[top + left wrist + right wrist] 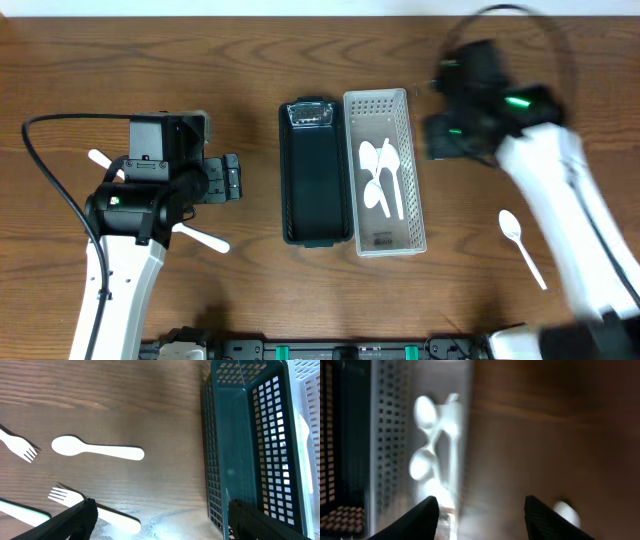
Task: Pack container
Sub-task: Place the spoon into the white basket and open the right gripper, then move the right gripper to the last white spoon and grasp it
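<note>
White basket [384,170] abuts dark basket [316,172] mid wooden table [250,60]. Left gripper [162,507] and right gripper [482,505] gape empty over flanking wood.

Overhead shot is evenly lit and sharp, except the right arm [545,165], which is smeared with motion blur. Right wrist cam is way worse: all soft and streaky, with the white basket [390,445] and its spoons [422,415] just glowing blobs ahead of the right fingers [415,520]. Left wrist cam is crisp, with a glare patch on the table [160,512] between the left fingertips [70,520] and a thin dark shadow beside the fork [62,494].
</note>
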Robot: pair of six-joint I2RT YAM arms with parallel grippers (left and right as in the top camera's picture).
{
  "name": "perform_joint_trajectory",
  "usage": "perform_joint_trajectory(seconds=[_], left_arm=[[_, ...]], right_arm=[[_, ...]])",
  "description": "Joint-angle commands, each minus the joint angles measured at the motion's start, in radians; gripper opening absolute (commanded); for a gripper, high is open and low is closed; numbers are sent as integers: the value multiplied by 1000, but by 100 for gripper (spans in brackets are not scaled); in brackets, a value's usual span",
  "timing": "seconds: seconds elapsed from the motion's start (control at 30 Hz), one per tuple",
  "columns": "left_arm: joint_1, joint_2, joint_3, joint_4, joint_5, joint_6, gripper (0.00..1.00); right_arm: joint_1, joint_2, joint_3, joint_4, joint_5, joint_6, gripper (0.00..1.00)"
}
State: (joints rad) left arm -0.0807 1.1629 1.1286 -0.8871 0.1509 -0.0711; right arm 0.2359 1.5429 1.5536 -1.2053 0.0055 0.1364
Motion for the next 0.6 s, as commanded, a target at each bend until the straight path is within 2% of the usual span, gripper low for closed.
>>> perform_joint_trajectory(seconds=[0.0, 0.23, 0.43, 0.5, 0.57], left_arm=[[-4, 0, 22, -2, -5, 7, 87], [-4, 0, 22, -2, -5, 7, 87], [-4, 0, 22, -2, -5, 7, 87], [-4, 0, 22, -2, -5, 7, 87], [-4, 0, 22, -2, -5, 7, 87]], right_arm=[[-68, -115, 15, -97, 20, -22, 59], [-132, -263, -56, -311, 21, 18, 58], [-148, -467, -282, -311, 21, 106, 61], [-181, -533, -359, -277, 21, 114, 69], [-230, -582, -423, -215, 21, 113, 83]])
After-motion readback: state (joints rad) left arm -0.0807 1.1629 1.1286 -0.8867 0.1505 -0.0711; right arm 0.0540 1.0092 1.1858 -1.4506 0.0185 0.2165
